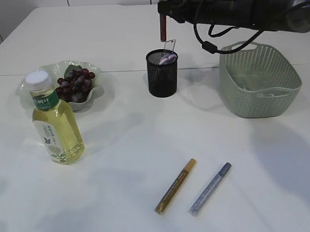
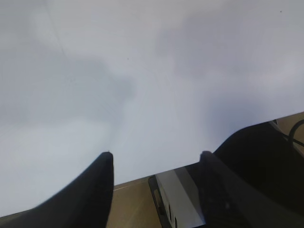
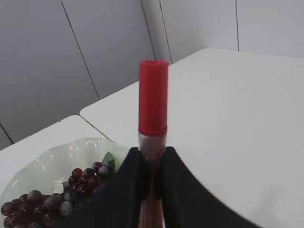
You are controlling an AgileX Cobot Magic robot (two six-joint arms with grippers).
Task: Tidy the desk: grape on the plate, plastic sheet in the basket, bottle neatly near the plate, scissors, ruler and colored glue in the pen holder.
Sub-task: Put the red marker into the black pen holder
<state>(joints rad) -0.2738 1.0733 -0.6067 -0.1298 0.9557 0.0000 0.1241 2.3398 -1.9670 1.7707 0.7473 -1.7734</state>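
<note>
**Red glue pen held above the holder: watch the drop line**

You have a red glue pen (image 3: 153, 102) clamped upright in the right hand (image 3: 151, 183); its two dark fingers (image 3: 124, 190) press on the pen's barrel below the cap. In the exterior view the pen (image 1: 162, 22) hangs above the black mesh pen holder (image 1: 162, 74), which already has something pale and a metal-looking piece poking out of its mouth; what they are I cannot say for certain.

The risk, as I judge it: the pen looks slightly off the holder's centre, toward its far rim. Let go there and the tip may strike the rim or the items already inside, and the pen could tip out onto the tabletop (image 1: 146, 142) or roll. The light holder might also be knocked if you lower too fast.

Two more glue pens, one gold (image 1: 175, 186) and one blue-grey (image 1: 210, 188), lie side by side near the front edge, well apart from the holder. The grapes (image 1: 75, 83) sit in the plate (image 1: 96, 72), the bottle (image 1: 55, 121) stands just beside it, and the basket (image 1: 259, 79) is to the right.

Only the exterior view shows pen over holder. The right wrist view shows the grip itself and the plate behind, but no holder. The left wrist view shows the left hand (image 2: 156, 166) spread wide, nothing between its fingers, over bare tabletop.
</note>
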